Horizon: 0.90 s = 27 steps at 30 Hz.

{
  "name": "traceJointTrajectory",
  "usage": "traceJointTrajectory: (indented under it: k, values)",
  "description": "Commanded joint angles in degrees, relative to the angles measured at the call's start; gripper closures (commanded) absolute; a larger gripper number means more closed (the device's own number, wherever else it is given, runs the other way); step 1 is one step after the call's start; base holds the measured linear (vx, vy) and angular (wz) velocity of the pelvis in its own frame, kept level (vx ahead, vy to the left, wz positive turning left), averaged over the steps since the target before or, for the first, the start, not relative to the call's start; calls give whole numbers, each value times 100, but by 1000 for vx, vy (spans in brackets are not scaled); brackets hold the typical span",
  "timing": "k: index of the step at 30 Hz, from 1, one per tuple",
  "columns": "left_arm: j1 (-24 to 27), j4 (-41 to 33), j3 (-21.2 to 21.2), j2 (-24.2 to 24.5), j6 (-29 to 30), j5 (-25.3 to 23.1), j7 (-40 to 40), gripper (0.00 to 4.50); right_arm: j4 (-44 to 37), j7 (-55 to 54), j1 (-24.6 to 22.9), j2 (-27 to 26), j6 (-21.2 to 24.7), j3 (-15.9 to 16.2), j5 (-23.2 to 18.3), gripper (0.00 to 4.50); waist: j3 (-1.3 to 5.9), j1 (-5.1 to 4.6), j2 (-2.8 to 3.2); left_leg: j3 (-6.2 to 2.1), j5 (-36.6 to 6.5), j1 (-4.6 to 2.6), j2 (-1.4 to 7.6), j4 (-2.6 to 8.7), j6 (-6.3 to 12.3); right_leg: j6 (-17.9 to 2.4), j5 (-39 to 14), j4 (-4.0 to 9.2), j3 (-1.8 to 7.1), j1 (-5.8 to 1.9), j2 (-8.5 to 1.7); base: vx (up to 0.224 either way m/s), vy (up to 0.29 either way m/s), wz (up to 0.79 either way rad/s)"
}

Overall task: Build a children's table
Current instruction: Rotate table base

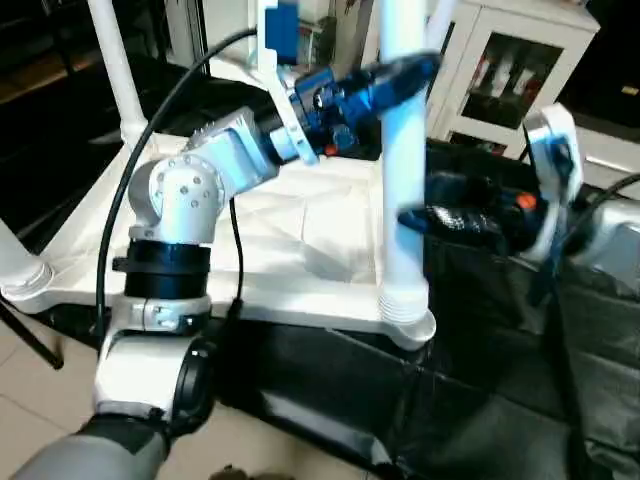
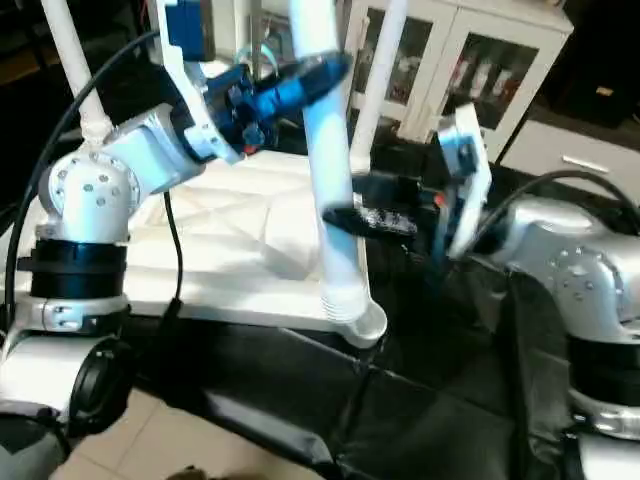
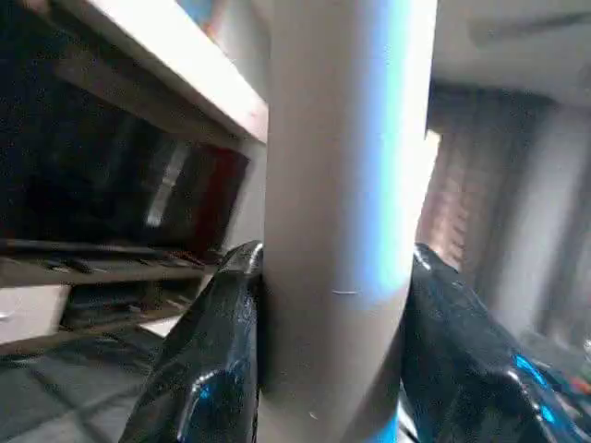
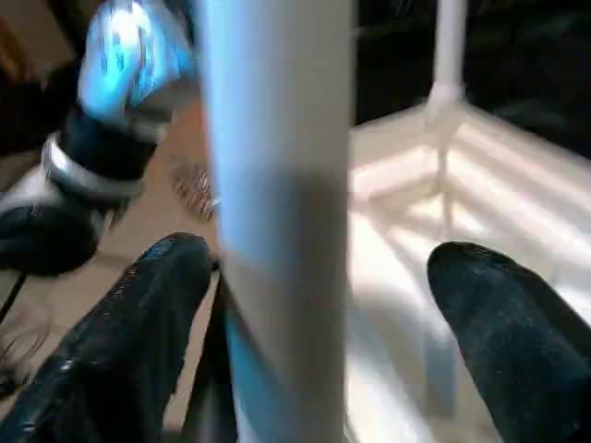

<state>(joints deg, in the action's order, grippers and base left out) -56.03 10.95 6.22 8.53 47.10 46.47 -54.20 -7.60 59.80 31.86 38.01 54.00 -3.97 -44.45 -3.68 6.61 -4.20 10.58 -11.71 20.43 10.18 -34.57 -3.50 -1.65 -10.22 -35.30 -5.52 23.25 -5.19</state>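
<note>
The white tabletop (image 1: 300,230) lies upside down with its ribbed underside up. A white leg (image 1: 402,150) stands upright in the near right corner socket (image 1: 405,320). High on that leg my left gripper (image 1: 405,75) is shut, with a finger (image 3: 212,369) pressed to each side of it. Lower down, my right gripper (image 1: 412,217) is open around the same leg; one finger (image 4: 138,323) is beside it and the other (image 4: 508,323) stands apart. More legs stand at the far left corner (image 1: 112,60), the near left corner (image 1: 15,255) and the far right (image 2: 388,50).
Black sheeting (image 1: 480,380) lies under and in front of the tabletop. A white glass-door cabinet (image 1: 510,70) stands behind on the right. A blue object (image 1: 282,30) shows at the back. Tiled floor (image 1: 40,400) is at the lower left.
</note>
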Motion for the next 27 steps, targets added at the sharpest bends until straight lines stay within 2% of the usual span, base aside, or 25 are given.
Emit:
traceJointTrajectory:
  k: [1,6,7,8,12,15,19,20,22,24,27]
  values:
    - [-123,-183,-126,-15,69,93,-119,278,28,74,28,71,41,102,65,23,393,27,5,-109,-278,-18,303,349,245,-1351,-488,330,338,-406,-406,0,0,0]
    - [-103,-387,-248,70,193,248,-446,278,120,99,187,31,84,197,-4,23,382,6,17,-108,-345,-31,309,356,193,-1258,-767,360,341,-385,-401,0,0,0]
    - [-89,-431,-279,82,199,254,-510,278,142,163,197,46,72,223,5,23,386,7,41,-111,-337,-34,307,357,188,-1261,-748,354,339,-386,-398,0,0,0]
    - [-82,-464,-321,100,208,263,-599,278,170,254,203,76,24,264,40,23,387,4,32,-107,-343,-35,314,357,191,-1269,-709,355,340,-382,-396,0,0,0]
    - [-96,-553,-502,157,178,242,-876,278,216,584,238,151,-153,379,74,23,400,12,58,-106,-263,-40,315,349,226,-1361,-461,328,341,-383,-394,0,0,0]
    - [-136,-573,-630,194,170,203,-1039,278,226,583,313,115,-306,450,158,23,398,15,32,-108,-299,-26,312,353,203,-1359,-527,331,341,-397,-402,0,0,0]
    - [-156,-586,-727,238,193,170,-1190,278,270,580,389,63,-363,512,232,23,396,11,39,-108,-353,-27,306,355,158,-1301,-692,346,341,-397,-399,0,0,0]
    - [-157,-592,-751,249,188,152,-1215,278,270,596,395,64,-374,529,245,23,390,-7,-35,-99,-346,-23,308,355,164,-1274,-705,353,343,-390,-389,0,0,0]
    - [-171,-590,-843,276,159,80,-1293,278,279,679,429,72,-429,612,306,23,394,2,5,-104,-296,-31,309,354,175,-1253,-736,341,345,-385,-396,0,0,0]
    - [-186,-542,-891,271,125,42,-1324,278,285,730,445,63,-443,651,326,51,396,2,11,-103,-255,-30,312,351,195,-1276,-657,333,345,-386,-396,0,0,0]
    - [-217,-397,-958,236,23,-33,-1392,278,235,818,427,43,-460,749,292,61,402,1,-1,-101,-216,-29,312,346,224,-1290,-584,326,346,-388,-397,0,0,0]
